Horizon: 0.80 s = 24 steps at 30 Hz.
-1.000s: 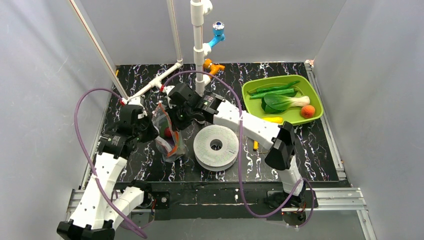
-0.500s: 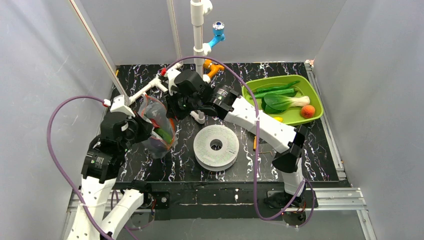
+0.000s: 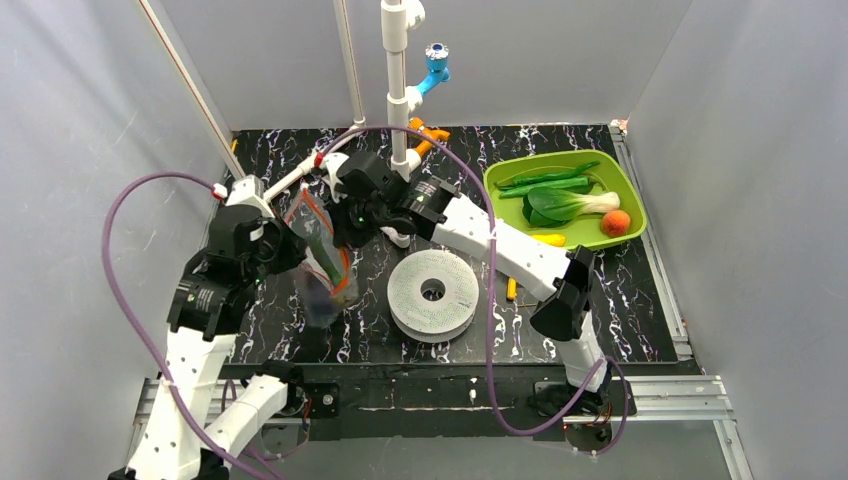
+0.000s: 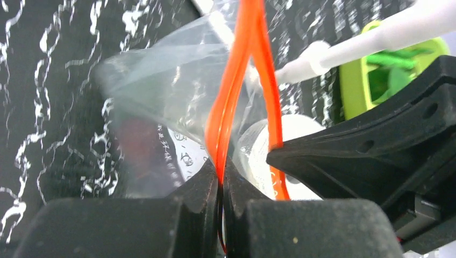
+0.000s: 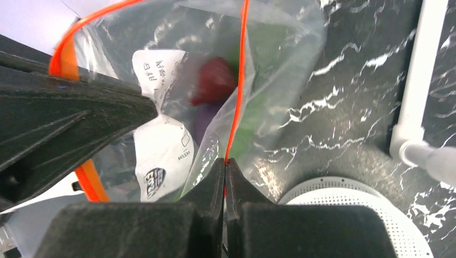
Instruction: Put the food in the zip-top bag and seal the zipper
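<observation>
The clear zip-top bag (image 3: 322, 260) hangs above the table between both grippers, its orange-red zipper (image 3: 318, 232) at the top. My left gripper (image 3: 290, 240) is shut on the zipper strip (image 4: 231, 107). My right gripper (image 3: 345, 222) is shut on the zipper's other side (image 5: 236, 102). Inside the bag (image 5: 204, 91) I see a dark red plum (image 5: 214, 80), something purple and something green. Green peppers (image 3: 552, 180), bok choy (image 3: 565, 205) and an orange (image 3: 615, 222) lie in the lime-green tray (image 3: 630, 190). A yellow item (image 3: 547, 240) lies in the tray.
A white perforated spool (image 3: 432, 294) lies on the black marbled table just right of the bag. A white pipe frame (image 3: 398, 90) with a blue fitting stands at the back. Grey walls close in the sides.
Both arms lifted the bag off the table, then shifted it slightly down and forward. The left arm rose and swung; both grippers stay on the zipper.
</observation>
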Each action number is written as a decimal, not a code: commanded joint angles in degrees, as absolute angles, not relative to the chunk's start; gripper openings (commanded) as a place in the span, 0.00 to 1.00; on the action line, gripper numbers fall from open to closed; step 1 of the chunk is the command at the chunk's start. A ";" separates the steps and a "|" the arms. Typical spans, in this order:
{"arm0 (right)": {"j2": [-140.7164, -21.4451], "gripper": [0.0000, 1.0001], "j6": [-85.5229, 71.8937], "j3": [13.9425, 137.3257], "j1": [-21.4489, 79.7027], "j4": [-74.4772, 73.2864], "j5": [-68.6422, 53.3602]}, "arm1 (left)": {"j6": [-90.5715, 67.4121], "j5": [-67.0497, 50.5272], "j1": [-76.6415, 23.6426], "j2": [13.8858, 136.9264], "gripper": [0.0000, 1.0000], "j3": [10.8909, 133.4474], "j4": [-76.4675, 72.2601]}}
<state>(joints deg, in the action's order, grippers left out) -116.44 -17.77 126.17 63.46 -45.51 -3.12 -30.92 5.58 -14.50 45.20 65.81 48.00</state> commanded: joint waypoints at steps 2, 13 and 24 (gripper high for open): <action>-114.02 0.03 -17.51 129.64 63.63 -41.28 -5.23 | -29.33 6.66 -14.60 43.43 0.00 63.70 45.59; -103.39 0.76 -12.34 122.13 63.45 -44.23 3.62 | -23.29 15.31 -14.61 45.73 0.00 59.30 40.50; -71.67 0.80 -22.61 79.66 37.04 -35.41 18.04 | -20.31 16.33 -14.64 48.57 0.00 57.93 32.46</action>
